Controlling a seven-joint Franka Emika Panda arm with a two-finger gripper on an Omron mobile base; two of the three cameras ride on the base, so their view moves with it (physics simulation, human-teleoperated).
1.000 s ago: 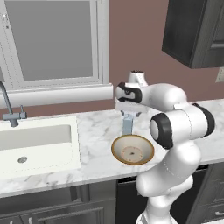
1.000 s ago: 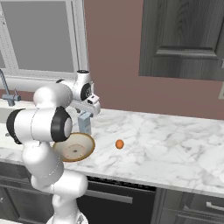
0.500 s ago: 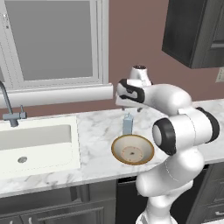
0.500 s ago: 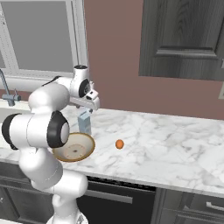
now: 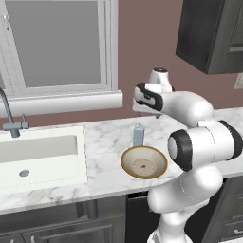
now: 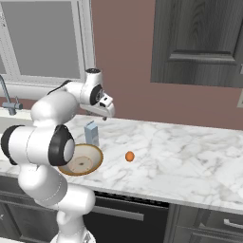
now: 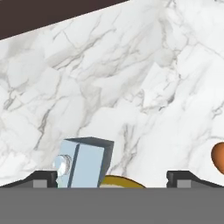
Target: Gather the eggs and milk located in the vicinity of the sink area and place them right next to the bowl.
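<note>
The milk point(image 5: 138, 134) stands upright on the marble counter, right behind the tan bowl point(image 5: 144, 162). In the right base view the milk point(image 6: 91, 134) is beside the bowl point(image 6: 80, 160), and an orange-brown egg point(image 6: 129, 156) lies on the counter a little to the bowl's right. My gripper point(image 6: 105, 115) hangs open above the milk with nothing between its fingers. The hand view looks down on the milk's top point(image 7: 85, 162), a sliver of bowl rim point(image 7: 122, 181) and the egg point(image 7: 218, 157) at the right edge, between my spread fingertips point(image 7: 46, 177).
The cream sink point(image 5: 40, 156) with its grey faucet point(image 5: 9, 118) lies at the left end of the counter under a window. Dark wall cabinets point(image 6: 199, 42) hang at the upper right. Open marble counter point(image 6: 190, 156) stretches to the right of the egg.
My gripper has lifted up and away from the milk, which stays standing by the bowl. The jaws have spread slightly wider. Bowl and egg have not moved.
</note>
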